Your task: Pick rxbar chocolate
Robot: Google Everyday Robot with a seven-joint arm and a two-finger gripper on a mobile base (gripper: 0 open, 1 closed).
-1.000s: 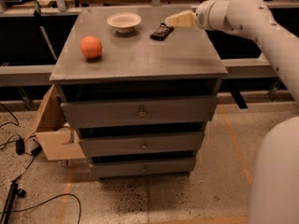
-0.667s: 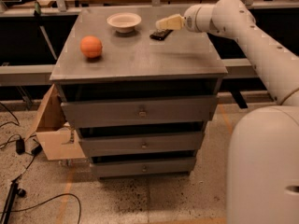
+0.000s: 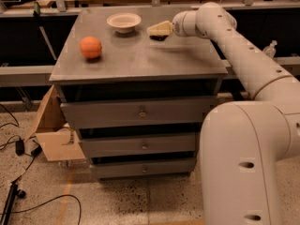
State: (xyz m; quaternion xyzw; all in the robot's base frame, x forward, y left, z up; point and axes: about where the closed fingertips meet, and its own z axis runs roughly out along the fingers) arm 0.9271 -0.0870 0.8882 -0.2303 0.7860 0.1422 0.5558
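Grey desk (image 3: 140, 62) with drawers, black snack bar (image 3: 157, 37) far right on top, robot hand (image 3: 157, 30) directly over it, whether its grip is open cannot be told, white bowl (image 3: 123, 21) left of it, orange (image 3: 91, 47) nearer left.

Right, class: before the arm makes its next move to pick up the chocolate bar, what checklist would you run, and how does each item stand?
1. Gripper over the chocolate bar: ok, directly above it near the back of the cabinet top.
2. Bar fully in sight: not ok, the gripper covers most of it.
3. Bowl apart from the gripper: ok, a gap shows between them.
4. Orange out of the path: ok, well away across the top.
5. Bar already gripped: no.
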